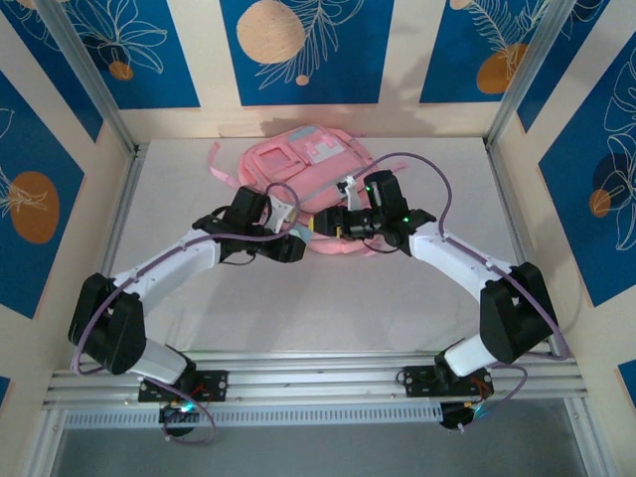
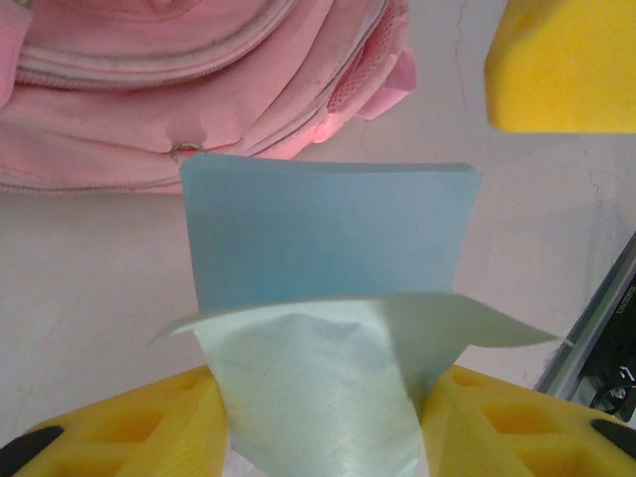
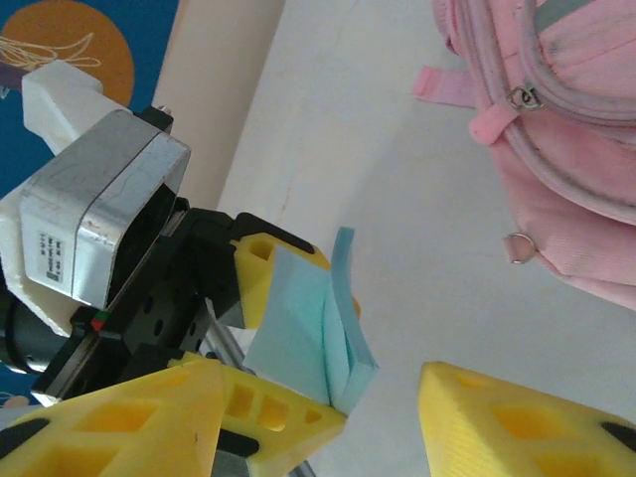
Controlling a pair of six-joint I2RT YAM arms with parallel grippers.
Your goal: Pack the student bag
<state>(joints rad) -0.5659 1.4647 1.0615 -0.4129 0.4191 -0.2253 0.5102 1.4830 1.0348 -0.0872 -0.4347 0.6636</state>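
The student bag (image 1: 303,164) lies flat at the far middle of the table (image 1: 199,298), close to the back wall, with a strap (image 1: 214,164) trailing off to its left. It is all soft pink cloth, so I'd expect it to be light and floppy. It will likely sag and bunch wherever it is pinched, and it may slide on the smooth top if pushed from one side only. The sensible places to take hold look like the metal zip pull (image 3: 517,96) or the firmer corded edge along the zip, not the loose middle of a panel. Whether any pocket is unzipped I cannot tell from here. Just in front of the bag, the left gripper (image 2: 318,397) is pinching a thin blue booklet (image 2: 328,238) by one edge, with the free edge turned towards the bag and apart from it. The booklet looks limp too, with one leaf curling away from the rest. The right gripper (image 3: 383,417) sits right beside it, jaws spread with a clear gap. A corner of the booklet lies just beyond that gap, clear of both fingers, and is not clamped.
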